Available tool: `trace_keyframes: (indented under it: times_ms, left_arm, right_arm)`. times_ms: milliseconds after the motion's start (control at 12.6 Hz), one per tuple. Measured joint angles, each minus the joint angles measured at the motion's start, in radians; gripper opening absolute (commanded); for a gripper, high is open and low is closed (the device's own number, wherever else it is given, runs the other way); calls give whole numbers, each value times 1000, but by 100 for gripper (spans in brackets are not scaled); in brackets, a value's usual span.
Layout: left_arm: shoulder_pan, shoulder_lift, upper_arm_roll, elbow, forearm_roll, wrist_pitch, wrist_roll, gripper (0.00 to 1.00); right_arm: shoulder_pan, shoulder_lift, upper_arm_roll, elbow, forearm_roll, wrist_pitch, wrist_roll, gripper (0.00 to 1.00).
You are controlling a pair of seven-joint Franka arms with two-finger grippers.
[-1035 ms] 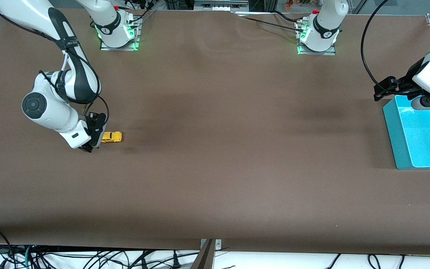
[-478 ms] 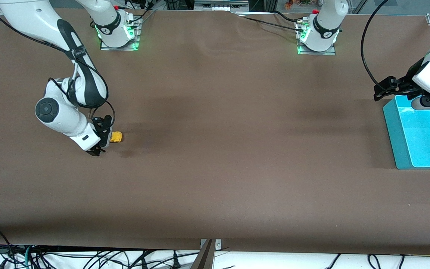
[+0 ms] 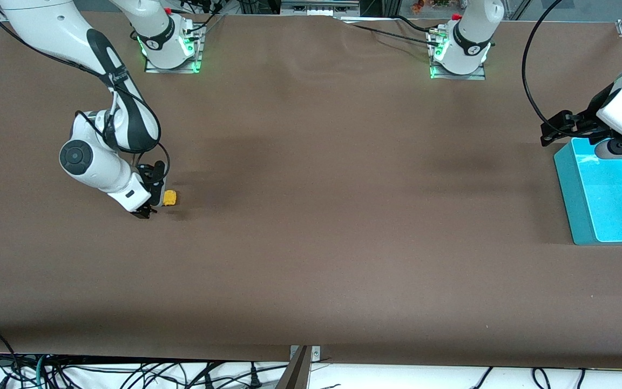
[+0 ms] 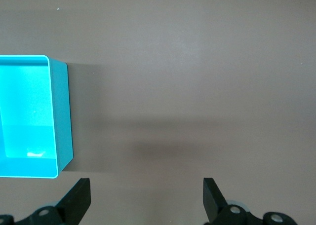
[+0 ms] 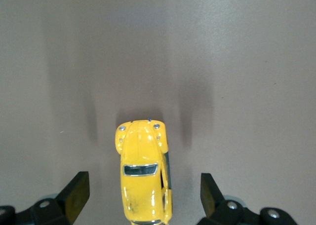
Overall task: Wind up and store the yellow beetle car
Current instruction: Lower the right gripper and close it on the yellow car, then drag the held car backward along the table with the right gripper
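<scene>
My right gripper (image 3: 151, 208) has dropped over the small glossy yellow beetle car (image 5: 143, 183) at the right arm's end of the brown table (image 3: 311, 216), fingers wide astride it, gripping nothing yet. My left gripper (image 4: 143, 205) waits open beside the turquoise plastic bin (image 4: 61, 116).

We had the yellow beetle car (image 3: 169, 198) on the table (image 3: 322, 216) toward the right arm's end, wheels down, sitting between the spread fingers of the right gripper (image 3: 148, 207), apart from both. A bin (image 3: 602, 189) stood at the left arm's end, well apart from the car. The left gripper (image 3: 559, 127) waited, jaws wide, over the bin's edge.
</scene>
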State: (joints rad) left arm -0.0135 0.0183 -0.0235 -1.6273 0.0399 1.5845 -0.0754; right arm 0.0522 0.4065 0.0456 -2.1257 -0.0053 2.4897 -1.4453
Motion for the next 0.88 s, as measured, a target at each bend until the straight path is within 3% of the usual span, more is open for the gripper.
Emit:
trace_keyframes:
  times_ms: [239, 875]
  left_arm:
    - [0, 0, 0, 0, 0, 0, 0, 100]
    - [0, 0, 0, 0, 0, 0, 0, 100]
  right_arm:
    - [0, -7, 0, -62, 0, 88, -11, 83]
    - [0, -7, -11, -76, -1, 121, -68, 24]
